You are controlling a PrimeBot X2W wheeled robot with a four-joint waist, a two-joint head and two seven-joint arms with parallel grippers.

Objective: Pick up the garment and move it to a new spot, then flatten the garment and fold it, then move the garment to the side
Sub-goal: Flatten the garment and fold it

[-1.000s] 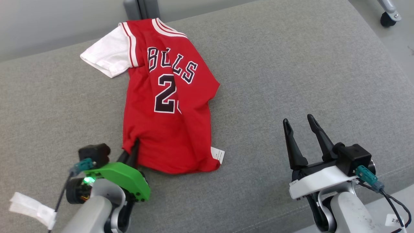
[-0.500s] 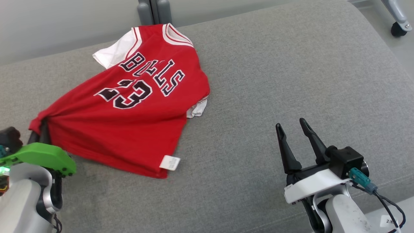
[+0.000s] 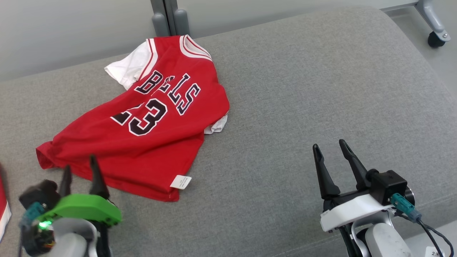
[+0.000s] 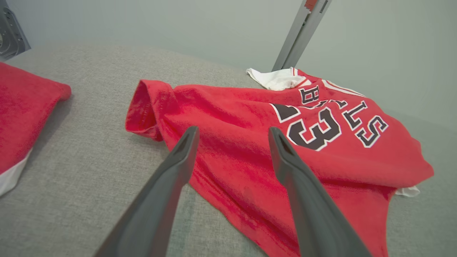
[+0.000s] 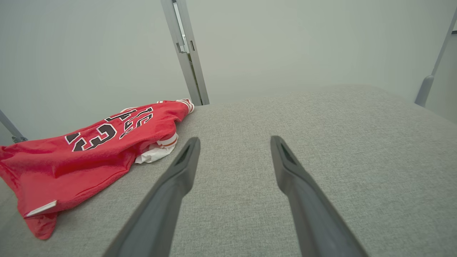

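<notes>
Grey upholstered cushion (image 3: 303, 89) carries a rumpled red Bulls 23 jersey (image 3: 142, 142), lying diagonally on its left half, white sleeve near the far edge. Left gripper (image 3: 79, 162) sits at the jersey's near hem, jaws apart and empty; right gripper (image 3: 328, 144), jaws likewise spread, over the bare right half.

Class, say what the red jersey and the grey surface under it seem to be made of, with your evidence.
Red jersey: probably soft knit cloth, matte; it creases, drapes and has a stitched hem. Grey surface: seemingly woven upholstery fabric over padding, matte; fine speckled weave and a rounded edge.
</notes>
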